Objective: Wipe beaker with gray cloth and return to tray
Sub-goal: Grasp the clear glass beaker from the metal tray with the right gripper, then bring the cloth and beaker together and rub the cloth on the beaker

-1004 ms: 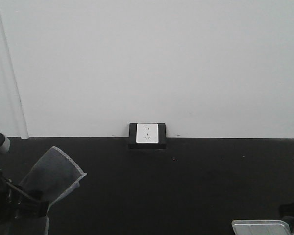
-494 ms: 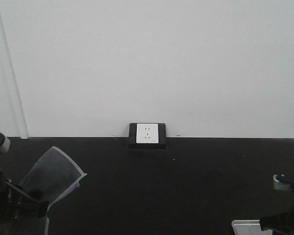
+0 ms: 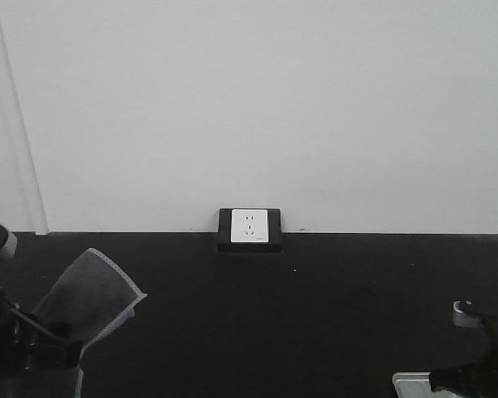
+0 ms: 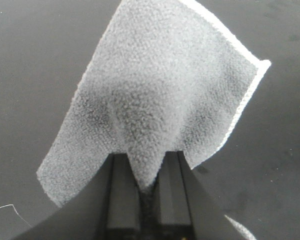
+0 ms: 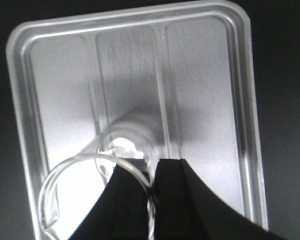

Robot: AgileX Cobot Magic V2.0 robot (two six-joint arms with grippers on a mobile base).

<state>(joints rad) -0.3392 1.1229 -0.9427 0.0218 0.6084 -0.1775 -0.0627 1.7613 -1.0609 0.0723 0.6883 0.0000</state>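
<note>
Right gripper (image 5: pixel 151 172) has its two black fingers (image 5: pixel 127 200) closed on the wall of the beaker (image 5: pixel 115 150), one finger inside the glass and one outside, with the thin rim running between them. In the right wrist view the beaker is seen from above, upright, over the lower left part of the tray (image 5: pixel 210 100), near the middle ridge of the tray floor; if its bottom touches the metal or hangs just over it, I cannot tell. Left gripper (image 4: pixel 147 165) is clamped on a bunched fold in the middle part of the gray cloth (image 4: pixel 160 85), and the cloth spreads out from the fingers like a fan over the black table (image 3: pixel 299 323). In the front view the cloth stands at the far left, well apart from the tray at the lower right corner. Behind the table there is a white wall (image 3: pixel 257 108) with a white socket (image 3: pixel 248 225) in a black frame.
</note>
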